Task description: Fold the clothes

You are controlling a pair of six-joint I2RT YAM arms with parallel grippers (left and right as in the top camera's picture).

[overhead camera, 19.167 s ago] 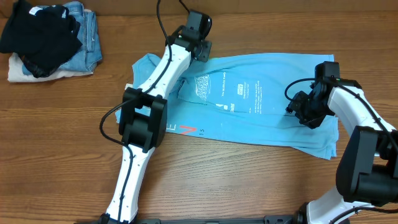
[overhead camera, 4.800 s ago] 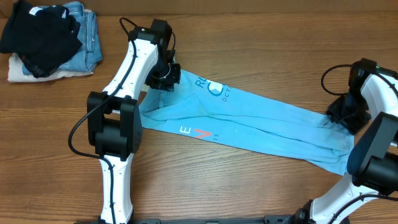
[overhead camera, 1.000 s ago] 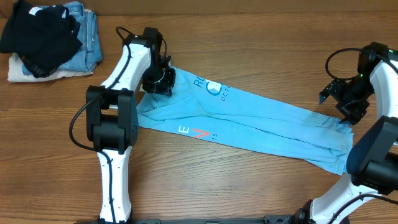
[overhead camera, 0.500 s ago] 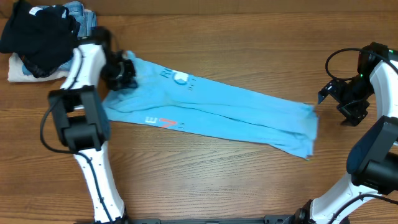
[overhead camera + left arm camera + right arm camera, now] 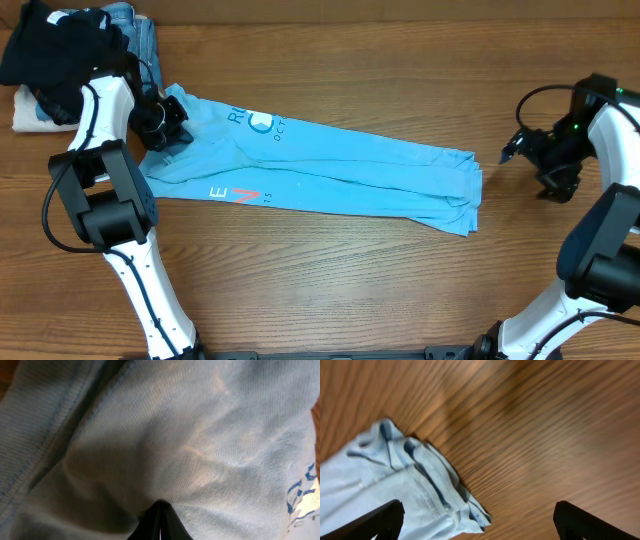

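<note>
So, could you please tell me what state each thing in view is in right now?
T-shirt: folded into a long narrow band, lying flat on the table, one end pinched.
left gripper: shut on the T-shirt.
right gripper: open, empty, just off the T-shirt's other end.
black garment: crumpled on top of the pile.
jeans: folded, partly under the black garment.

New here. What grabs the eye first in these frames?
The sky-blue T-shirt lies as a long slanted band across the wooden table, with the left gripper shut on its upper-left end. The right gripper stands open just off the shirt's right end, holding nothing. A black garment sits heaped on jeans at the top-left corner.
</note>
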